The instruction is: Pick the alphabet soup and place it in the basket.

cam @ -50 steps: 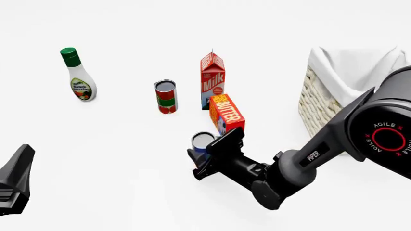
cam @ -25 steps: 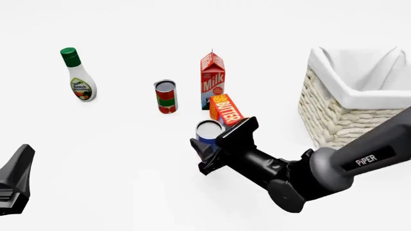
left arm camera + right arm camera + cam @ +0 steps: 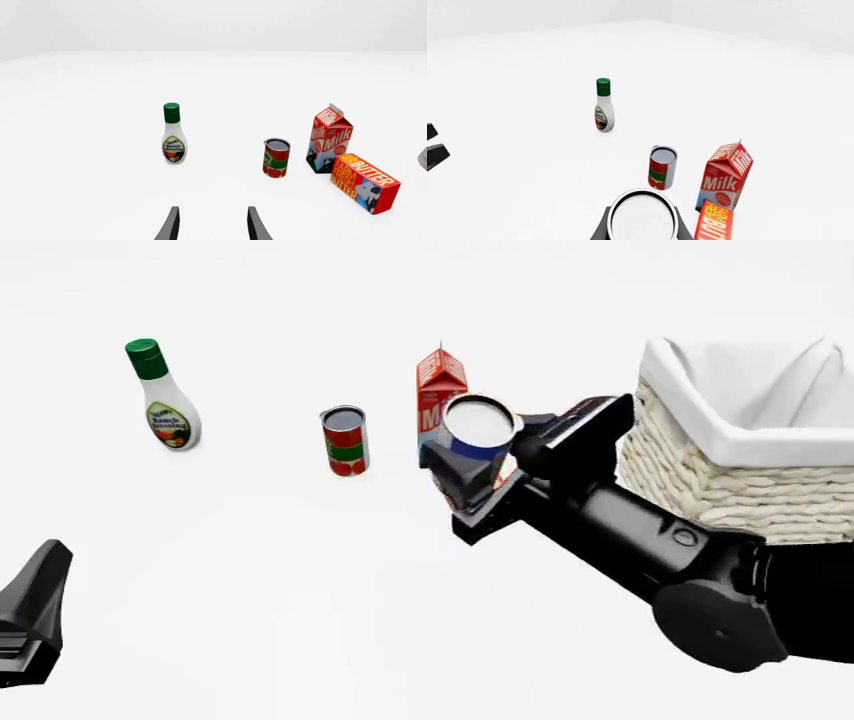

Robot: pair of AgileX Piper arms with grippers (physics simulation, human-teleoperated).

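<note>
**A:** What was nearest the camera?

**B:** The left gripper (image 3: pixel 30 615), low at the front view's left edge, hanging over bare table (image 3: pixel 267 570). From its own wrist camera two dark fingertips (image 3: pixel 172 225) showed with a clear gap between them and nothing in it, so its jaws stood apart.

**A:** And the right one?

**B:** The right gripper (image 3: pixel 483 455) was up off the table, its arm coming in from the lower right. Its jaws were closed around the alphabet soup (image 3: pixel 477 428), one finger on each side of the can. The silver-white top faced the front camera and a band of blue label showed under it. In the right wrist view the same pale lid (image 3: pixel 642 216) sat between the two fingers.

**A:** Where was the can relative to the basket?

**B:** In the air, just left of the basket (image 3: pixel 694 480) in the front view and not over its opening. The basket stood at the right, white cloth folded over its woven wall.

**A:** Farther back?

**B:** The butter box (image 3: pixel 363 182) lay on the table beside the milk carton (image 3: pixel 438 375), mostly hidden behind the gripper in the front view. The red and green can (image 3: pixel 344 440) stood left of the carton, and the ranch dressing bottle (image 3: pixel 162 395) stood well apart at the far left.
</note>
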